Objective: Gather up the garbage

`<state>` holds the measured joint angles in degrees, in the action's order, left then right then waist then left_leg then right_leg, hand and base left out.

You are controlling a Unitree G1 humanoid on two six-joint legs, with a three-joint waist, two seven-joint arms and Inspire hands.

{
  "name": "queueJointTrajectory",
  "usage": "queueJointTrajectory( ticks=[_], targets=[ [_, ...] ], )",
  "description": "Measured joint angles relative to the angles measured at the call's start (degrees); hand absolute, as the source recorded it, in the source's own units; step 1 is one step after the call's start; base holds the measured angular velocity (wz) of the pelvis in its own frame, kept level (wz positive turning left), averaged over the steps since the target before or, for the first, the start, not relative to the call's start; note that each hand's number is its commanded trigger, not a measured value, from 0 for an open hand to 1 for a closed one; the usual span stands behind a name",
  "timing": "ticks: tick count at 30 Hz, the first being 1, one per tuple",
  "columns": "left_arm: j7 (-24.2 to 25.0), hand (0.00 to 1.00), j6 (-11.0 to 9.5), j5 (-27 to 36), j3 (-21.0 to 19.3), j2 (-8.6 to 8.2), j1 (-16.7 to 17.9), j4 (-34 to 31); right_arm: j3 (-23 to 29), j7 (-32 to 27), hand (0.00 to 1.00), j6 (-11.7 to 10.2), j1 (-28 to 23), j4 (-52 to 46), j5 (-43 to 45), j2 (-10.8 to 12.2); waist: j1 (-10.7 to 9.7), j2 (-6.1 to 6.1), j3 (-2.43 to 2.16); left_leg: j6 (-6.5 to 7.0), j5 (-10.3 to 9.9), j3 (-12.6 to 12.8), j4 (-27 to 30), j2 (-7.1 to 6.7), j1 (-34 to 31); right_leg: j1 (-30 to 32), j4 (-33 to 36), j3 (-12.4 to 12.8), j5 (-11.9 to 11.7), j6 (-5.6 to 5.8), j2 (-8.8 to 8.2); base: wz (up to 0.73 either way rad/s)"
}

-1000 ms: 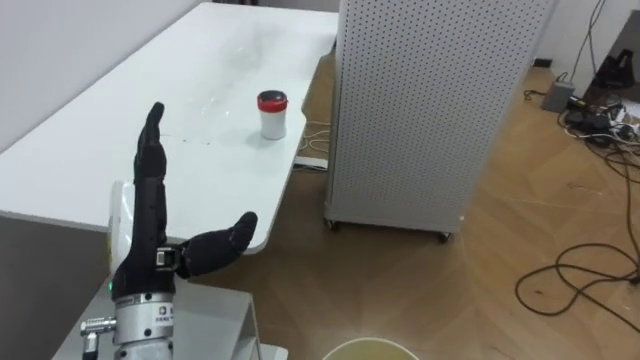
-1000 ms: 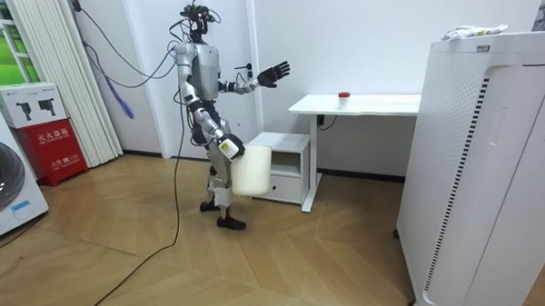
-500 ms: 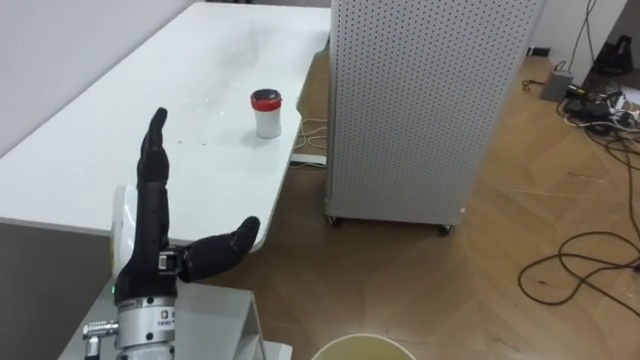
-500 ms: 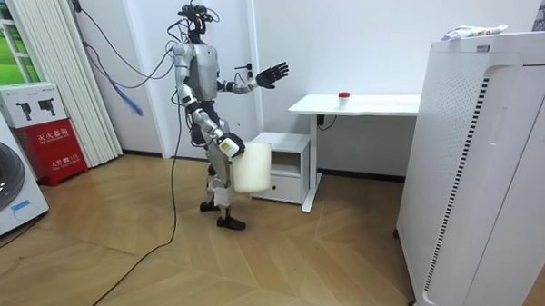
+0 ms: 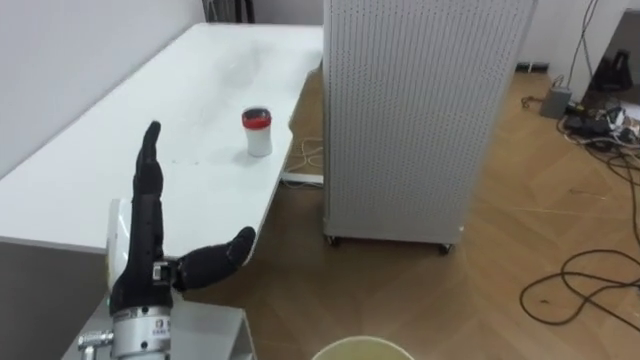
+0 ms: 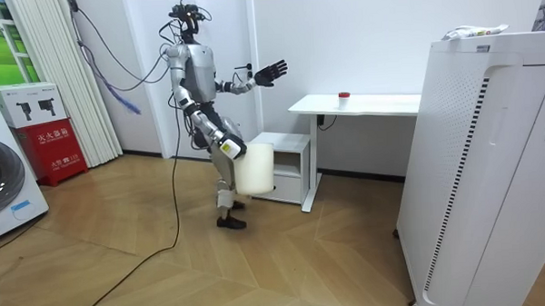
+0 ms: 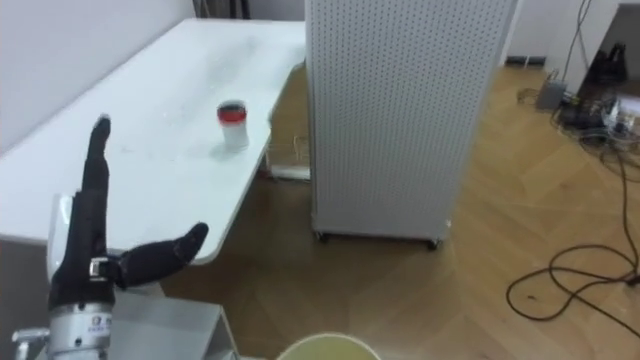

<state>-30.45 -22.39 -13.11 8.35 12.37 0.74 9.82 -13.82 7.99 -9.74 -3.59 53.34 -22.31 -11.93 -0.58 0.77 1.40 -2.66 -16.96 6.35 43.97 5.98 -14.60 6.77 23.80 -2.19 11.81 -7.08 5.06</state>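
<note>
A small white cup with a red lid (image 5: pixel 258 131) stands on the white desk (image 5: pixel 120 190), near its right edge; the room view has the cup (image 6: pixel 343 96) on that desk (image 6: pixel 371 102). My left hand (image 5: pixel 150 255) is raised before me, open, fingers forward and a little up and thumb out, well short of the cup and holding nothing. The room view's left has me standing a step from the desk, left hand (image 6: pixel 271 73) stretched toward it. At my right hip hangs a pale bin (image 6: pixel 254 169) by my right hand (image 6: pixel 228 151). Its rim (image 5: pixel 362 347) shows at the bottom edge.
A tall white perforated cabinet (image 5: pixel 420 110) stands right of the desk with a narrow gap between. A low white cabinet (image 6: pixel 286 162) sits beside the desk's near end. Cables (image 5: pixel 580 280) lie on the wooden floor at right. A washing machine (image 6: pixel 6 190) and red box (image 6: pixel 49 143) stand behind me.
I have stepped a little closer to the desk, so the whole eye view has shifted. My left hand stays raised and open; the cup has not moved on the desk.
</note>
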Motion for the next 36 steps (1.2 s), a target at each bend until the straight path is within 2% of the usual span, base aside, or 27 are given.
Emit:
queueJointTrajectory(
  ticks=[1, 2, 3, 4, 6, 7, 8, 9, 10, 13, 14, 17, 18, 19, 20, 21, 22, 24, 25, 26, 27, 29, 30, 31, 32, 33, 36],
  targets=[
    [0.00, 0.00, 0.01, -0.01, -0.09, -0.10, 0.03, 0.35, 0.00, -0.32, 1.00, 0.15, -0.06, -0.01, 0.01, -0.18, 0.28, -0.16, -0.08, -0.10, 0.22, -0.22, -2.18, -0.23, -1.43, -0.09, 0.01, 0.20, 0.11, 0.03, 0.00, -0.33],
    [0.14, 0.00, 0.01, 0.04, -0.19, -0.18, 0.01, 0.71, 0.03, -0.95, 1.00, 0.71, -0.10, 0.00, -0.05, -0.38, 0.76, -0.39, -0.22, 0.33, 2.24, -1.01, -9.03, -0.98, -3.55, -0.12, 0.03, 0.73, 0.41, 0.21, -0.01, -0.34],
    [0.30, 0.00, 0.00, 0.09, -0.22, -0.44, 0.02, 0.90, 0.00, -1.09, 1.00, 1.20, -0.26, 0.00, -0.15, -0.62, 0.98, -1.01, -0.62, 0.60, 4.95, -2.45, -17.08, -1.69, -4.44, -0.07, 0.30, 0.75, 1.12, 0.53, -0.04, -0.32],
    [0.55, 0.00, -0.02, 0.07, -0.22, -0.58, 0.05, 1.06, -0.01, -1.11, 1.00, 1.27, -0.42, 0.04, -0.18, -0.71, 1.16, -1.03, -0.63, 0.80, 7.10, -3.02, -20.22, -1.94, -4.70, -0.07, 0.52, 0.76, 1.55, 0.74, -0.07, -0.35],
    [1.97, 0.00, -0.02, 0.06, -0.24, -0.61, 0.62, 1.45, -0.05, -1.17, 1.00, 2.08, -0.52, 0.31, -0.16, -0.83, 1.28, -1.82, -1.21, 0.72, 15.40, -6.78, -26.76, -4.06, -3.34, -0.81, 1.53, 2.31, 3.64, 1.92, -0.25, -0.27],
    [2.31, 0.00, -0.02, 0.06, -0.31, -0.54, 0.60, 1.46, -0.07, -1.14, 1.00, 2.13, -0.42, 0.31, -0.15, -0.76, 1.27, -1.53, -1.17, 1.06, 16.64, -6.40, -27.70, -4.33, -2.50, -0.74, 2.27, 1.91, 4.27, 2.26, -0.20, -0.06],
    [2.70, 0.00, 0.00, 0.03, -0.26, -0.54, 0.60, 1.77, -0.13, -0.94, 1.00, 2.16, -0.62, 0.44, -0.16, -0.68, 1.03, -0.55, -1.00, 2.14, 17.80, -4.06, -28.41, -4.62, -1.71, -0.94, 4.43, -1.38, 5.94, 3.40, -2.36, 0.10],
    [2.78, 0.00, 0.09, 0.01, -0.25, -0.91, 0.62, 2.12, -0.11, -0.98, 1.00, 2.15, -0.79, 0.46, -0.22, -0.95, 0.73, 0.16, -0.88, 2.79, 18.22, -1.43, -26.71, -4.55, -1.84, -1.42, 6.24, -6.36, 7.82, 2.45, -5.88, 0.20],
    [2.96, 0.00, 0.11, -0.06, -0.24, -1.00, 0.62, 2.09, -0.04, -1.11, 1.00, 2.13, -0.77, 0.45, -0.29, -1.10, 0.61, 0.26, -0.67, 3.16, 18.08, -0.95, -25.07, -4.58, -2.21, -1.45, 7.08, -7.31, 8.97, 2.51, -6.73, 0.19],
    [3.62, 0.00, 0.06, 0.00, -0.87, -0.06, 0.63, 1.51, -0.04, -2.35, 1.00, 2.25, -0.66, -0.34, -0.12, -1.11, 1.78, 0.63, -0.84, 3.79, 14.02, 0.35, -18.96, -4.65, -3.81, -2.46, 8.29, -3.43, 11.81, 2.92, -6.29, -0.16],
    [3.61, 0.00, 0.06, 0.04, -1.44, 0.16, 0.62, 1.13, -0.09, -2.31, 1.00, 2.25, -0.37, -0.51, -0.18, -1.10, 2.10, 1.34, -0.47, 3.90, 12.63, 1.38, -17.40, -5.01, -3.93, -3.33, 8.10, -1.60, 12.61, 2.85, -6.37, 0.10],
    [4.05, 0.00, -0.47, -0.03, 0.03, -0.06, -0.31, 0.43, -0.17, -2.37, 1.00, 3.05, -0.53, -0.66, -2.40, -2.42, 2.97, 1.46, -0.65, 3.81, 12.04, 1.80, -19.83, -8.39, -5.25, -7.48, 7.07, 4.16, 15.35, 2.89, -6.80, 0.16],
    [4.09, 0.00, -0.89, -0.07, 0.07, 0.08, -0.42, 0.40, -0.36, -2.55, 1.00, 3.30, -0.46, -0.66, -2.94, -2.54, 4.04, 1.86, -0.96, 6.27, 12.45, 2.70, -18.71, -9.48, -4.94, -8.29, 9.01, 5.56, 17.19, 3.71, -8.11, -0.21],
    [4.02, 0.00, -0.92, -0.02, -0.08, 0.12, -0.57, 0.39, -0.71, -2.71, 1.00, 3.32, -0.31, -0.72, -3.03, -2.52, 4.32, 2.26, -1.21, 7.12, 11.34, 3.32, -17.33, -9.99, -4.57, -7.94, 10.87, 4.89, 17.86, 4.52, -9.13, -0.15],
    [3.76, 0.00, -0.91, -0.02, -0.15, 0.10, -1.29, 0.41, -0.73, -3.06, 1.00, 3.37, -0.23, -1.49, -3.04, -2.47, 4.32, 2.38, -1.07, 8.01, 8.65, 4.13, -14.28, -10.29, -4.39, -6.01, 16.90, 1.92, 17.54, 6.01, -11.03, -0.07],
    [3.42, 0.00, -0.95, 0.05, -0.14, 0.10, -1.52, 0.42, -0.73, -3.08, 1.00, 3.43, -0.14, -2.46, -3.04, -2.38, 4.50, 2.26, -1.07, 8.48, 5.93, 4.78, -11.78, -10.29, -3.76, -4.17, 23.21, -1.13, 15.70, 9.09, -13.12, -0.08],
    [3.37, 0.00, -0.95, 0.05, -0.15, 0.09, -1.53, 0.42, -0.72, -3.08, 1.00, 3.41, -0.03, -2.95, -3.06, -2.23, 4.44, 2.19, -1.12, 8.73, 4.81, 4.88, -10.49, -10.27, -3.42, -3.60, 25.60, -2.22, 14.14, 9.79, -13.90, -0.20],
    [3.43, 0.00, -0.96, -0.22, 0.19, 0.27, -2.27, 0.45, -0.73, -3.19, 1.00, 3.38, 0.60, -4.40, -3.14, -1.56, 4.28, 0.93, -0.52, 9.53, 2.07, 4.56, -8.67, -9.08, -0.86, -3.03, 31.10, -4.61, 5.52, 10.37, -14.25, -0.14],
    [3.42, 0.00, -0.99, -0.18, 0.30, 0.34, -2.50, 0.44, -0.73, -3.17, 1.00, 3.26, 0.60, -4.88, -3.14, -1.56, 4.10, 0.62, -0.49, 9.42, 1.38, 4.43, -9.33, -8.81, 0.06, -2.35, 32.44, -5.20, 2.80, 10.81, -14.25, -0.18],
    [3.31, 0.00, -1.02, 0.07, 0.39, 0.35, -3.05, 0.44, -0.69, -3.17, 1.00, 2.88, 1.02, -5.24, -3.19, -1.77, 4.14, -0.18, -0.51, 8.24, -0.61, 2.57, -11.08, -8.60, 1.63, -0.33, 34.78, -5.93, 3.10, 11.02, -14.49, -0.36],
    [2.93, 0.00, -1.03, 0.14, -0.07, 0.37, -3.29, 0.81, -0.70, -3.09, 1.00, 2.91, 2.12, -5.29, -3.18, -1.87, 4.46, -0.48, -0.27, 8.16, -1.05, 2.22, -11.84, -8.62, 2.40, 3.43, 36.14, -5.88, 6.56, 10.12, -15.01, -0.42],
    [2.85, 0.00, -1.03, 0.16, -0.15, 0.34, -3.40, 1.57, -0.69, -3.27, 1.00, 2.92, 1.75, -7.06, -3.19, -2.10, 3.99, -1.84, -0.14, 7.94, -1.08, -0.60, -13.64, -8.48, 3.87, 8.62, 33.06, -5.91, 9.44, 8.84, -14.43, -0.22],
    [2.89, 0.00, -1.04, 0.06, -0.04, 0.33, -3.39, 2.13, -0.70, -3.50, 1.00, 2.82, 1.10, -7.30, -3.06, -1.91, 3.51, -2.11, -0.17, 7.65, -0.96, -1.93, -15.32, -8.40, 5.50, 10.08, 26.25, -5.77, 9.44, 9.18, -14.11, 0.08],
    [2.89, 0.00, -1.04, 0.06, 0.01, 0.33, -3.31, 2.22, -0.70, -3.58, 1.00, 2.79, 0.71, -7.29, -2.71, -1.80, 3.22, -1.92, -0.21, 7.45, -0.98, -2.04, -16.14, -8.41, 6.39, 10.12, 21.50, -5.61, 9.00, 9.36, -14.18, 0.30],
    [2.63, 0.00, -1.05, -0.03, 0.04, 0.44, -3.11, 2.24, -0.73, -3.55, 1.00, 2.78, 0.20, -7.22, -1.60, -1.70, 2.20, -1.13, -0.26, 6.73, -1.35, -2.25, -16.85, -8.68, 7.71, 9.58, 11.45, -5.63, 5.91, 9.58, -14.35, 0.48],
    [2.31, 0.00, -0.83, -0.07, 0.55, 0.16, -2.79, 2.86, -0.75, -3.69, 1.00, 2.81, -0.09, -6.74, -0.93, -1.78, 1.08, -1.48, -0.53, 5.85, -1.98, -3.35, -16.62, -8.08, 8.59, 8.61, 9.41, -5.76, 2.20, 8.93, -13.98, 0.45],
    [2.54, 0.00, -0.77, -0.32, 0.78, 0.45, -2.73, 2.81, -0.87, -3.65, 1.00, 2.80, 0.00, -6.87, -0.27, -1.51, 2.46, -1.61, -0.59, 4.59, -1.28, -2.69, -16.51, -5.47, 9.14, 4.49, 3.29, -5.90, 0.75, 7.30, -10.44, -0.05]
  ],
)
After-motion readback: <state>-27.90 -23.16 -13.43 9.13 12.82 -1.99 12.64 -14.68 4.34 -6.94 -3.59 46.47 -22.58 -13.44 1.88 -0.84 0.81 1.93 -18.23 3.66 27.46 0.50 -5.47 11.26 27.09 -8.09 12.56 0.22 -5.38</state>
